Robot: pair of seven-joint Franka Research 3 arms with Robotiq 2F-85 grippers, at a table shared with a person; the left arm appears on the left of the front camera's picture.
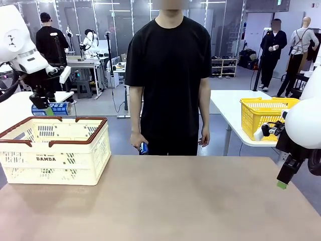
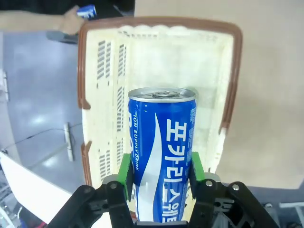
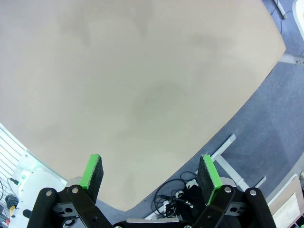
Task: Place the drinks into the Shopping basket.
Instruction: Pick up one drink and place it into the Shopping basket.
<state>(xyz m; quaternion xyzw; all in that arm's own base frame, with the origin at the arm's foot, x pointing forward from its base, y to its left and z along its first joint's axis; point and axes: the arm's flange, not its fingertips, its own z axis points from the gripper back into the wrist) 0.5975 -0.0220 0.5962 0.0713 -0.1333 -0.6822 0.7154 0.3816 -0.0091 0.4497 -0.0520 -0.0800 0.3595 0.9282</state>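
My left gripper (image 1: 47,108) is shut on a blue drink can (image 1: 50,108) with white lettering and holds it on its side above the far left rim of the cream Shopping basket (image 1: 55,150). In the left wrist view the can (image 2: 161,152) sits between the green pads (image 2: 125,170), with the basket (image 2: 228,85) open below it. The person at the far side holds another blue can (image 1: 144,148) in a lowered hand; it also appears in the left wrist view (image 2: 87,11). My right gripper (image 3: 151,173) stands open over the table's right edge (image 1: 282,179), with nothing between its fingers.
The brown table (image 1: 175,201) stretches from the basket to the right arm. A yellow mesh basket (image 1: 268,118) stands on a white table at the back right. The person stands at the middle of the far edge.
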